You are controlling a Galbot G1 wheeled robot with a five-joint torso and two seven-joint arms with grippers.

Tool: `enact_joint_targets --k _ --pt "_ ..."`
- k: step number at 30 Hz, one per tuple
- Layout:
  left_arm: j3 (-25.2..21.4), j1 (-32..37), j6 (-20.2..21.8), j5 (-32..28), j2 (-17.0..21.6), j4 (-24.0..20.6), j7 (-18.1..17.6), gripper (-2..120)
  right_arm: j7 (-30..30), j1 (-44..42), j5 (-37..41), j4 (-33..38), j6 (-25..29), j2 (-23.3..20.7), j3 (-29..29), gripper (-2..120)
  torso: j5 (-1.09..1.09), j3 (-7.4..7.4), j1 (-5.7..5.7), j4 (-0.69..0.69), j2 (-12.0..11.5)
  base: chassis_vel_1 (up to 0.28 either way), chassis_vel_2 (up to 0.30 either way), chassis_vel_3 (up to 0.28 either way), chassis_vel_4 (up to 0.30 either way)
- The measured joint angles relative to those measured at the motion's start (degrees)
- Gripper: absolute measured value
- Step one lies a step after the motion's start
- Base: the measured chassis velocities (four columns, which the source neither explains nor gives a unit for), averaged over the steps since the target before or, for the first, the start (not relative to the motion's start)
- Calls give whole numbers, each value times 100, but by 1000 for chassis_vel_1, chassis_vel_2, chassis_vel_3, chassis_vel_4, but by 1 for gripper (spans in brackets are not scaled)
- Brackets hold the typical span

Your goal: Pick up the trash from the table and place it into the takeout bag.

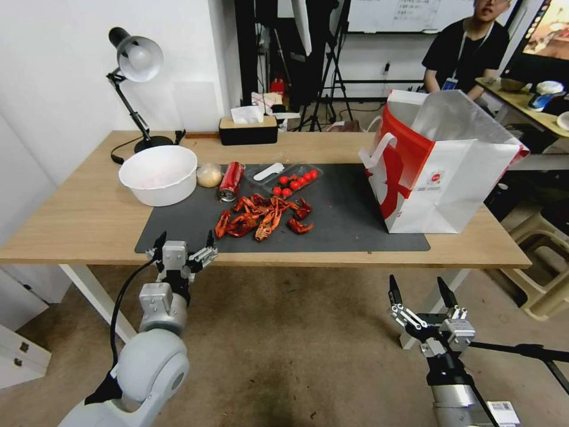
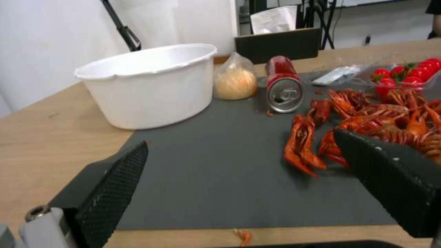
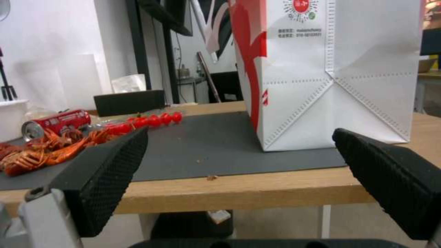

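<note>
hovering at the near edge of the long light-wood table, the left gripper had its jaws wide and empty, lower left of the head view. the red soda can lay on its side, just behind the red crayfish shells, beside the small beige ball; a careless grasp might have rolled it or dragged shells along. the right gripper, jaws wide, hung below the large white-and-red paper takeout bag, which a knock could tip.
</note>
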Motion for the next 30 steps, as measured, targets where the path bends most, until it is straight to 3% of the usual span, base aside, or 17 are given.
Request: enact_joint_targets --k 17,30 --pt "38 -49 -193 -20 -133 85 127 100 -30 56 -37 -38 -26 -41 -39 100 0 1 0 0 0 0 0 0 0" --pt "520 -1530 -555 -742 -36 1043 784 100 -44 100 -63 -55 -70 -5 -66 100 0 1 0 0 0 0 0 0 0"
